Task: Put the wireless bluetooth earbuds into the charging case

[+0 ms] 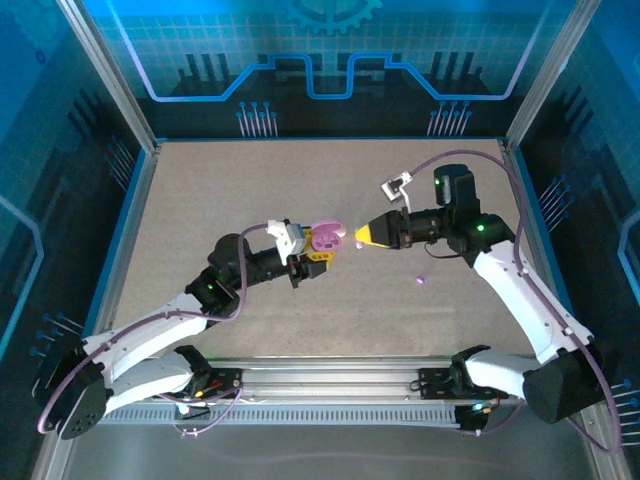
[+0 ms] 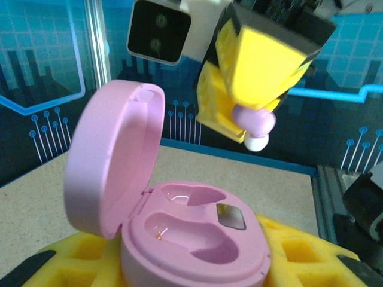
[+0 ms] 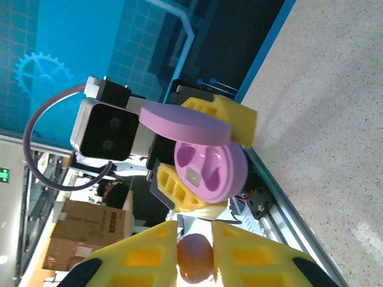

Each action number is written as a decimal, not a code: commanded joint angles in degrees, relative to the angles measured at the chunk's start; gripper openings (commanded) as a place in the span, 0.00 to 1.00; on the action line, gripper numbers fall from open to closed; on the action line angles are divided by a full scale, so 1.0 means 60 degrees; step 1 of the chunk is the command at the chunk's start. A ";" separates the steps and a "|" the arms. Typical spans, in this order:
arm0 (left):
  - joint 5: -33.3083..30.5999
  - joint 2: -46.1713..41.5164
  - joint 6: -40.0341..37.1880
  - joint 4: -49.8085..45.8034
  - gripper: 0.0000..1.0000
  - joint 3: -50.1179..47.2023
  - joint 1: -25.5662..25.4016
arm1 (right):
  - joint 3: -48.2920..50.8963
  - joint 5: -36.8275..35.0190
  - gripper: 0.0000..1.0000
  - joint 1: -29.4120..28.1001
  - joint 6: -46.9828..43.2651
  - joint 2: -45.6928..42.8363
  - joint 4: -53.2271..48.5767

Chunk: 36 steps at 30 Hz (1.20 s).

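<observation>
Left hand (image 1: 318,252) was clamped on the pink charging case (image 2: 197,233), one yellow finger on either side of its base. The lid (image 2: 114,155) stood open, tipped back on its hinge, with both wells exposed. Right hand (image 1: 365,236) was closed on a purple earbud (image 2: 256,124) with a white tip, pinched at the ends of its yellow fingers. That earbud hung just in front of the left hand, a little beyond the case and not touching it. A second earbud (image 1: 421,280) lay on the worktop (image 1: 200,200) near the right hand's wrist side, well apart from the left hand.
</observation>
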State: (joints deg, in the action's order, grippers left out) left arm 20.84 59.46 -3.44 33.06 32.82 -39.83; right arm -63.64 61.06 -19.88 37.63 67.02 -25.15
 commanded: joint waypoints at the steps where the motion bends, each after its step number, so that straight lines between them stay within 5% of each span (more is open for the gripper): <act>1: 0.0371 0.0153 -0.0422 0.0583 0.28 -0.0068 -0.0142 | -0.0299 -0.0885 0.19 -0.0624 -0.0348 -0.0188 0.0223; 36: 0.0991 0.0402 0.0249 0.1168 0.28 0.0126 -0.0205 | -0.0249 -0.2843 0.18 -0.1605 0.0158 0.0183 0.1492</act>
State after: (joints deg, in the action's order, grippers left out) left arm 23.29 61.58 -2.55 36.16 32.73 -40.27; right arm -65.25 46.74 -28.49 37.41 68.49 -21.34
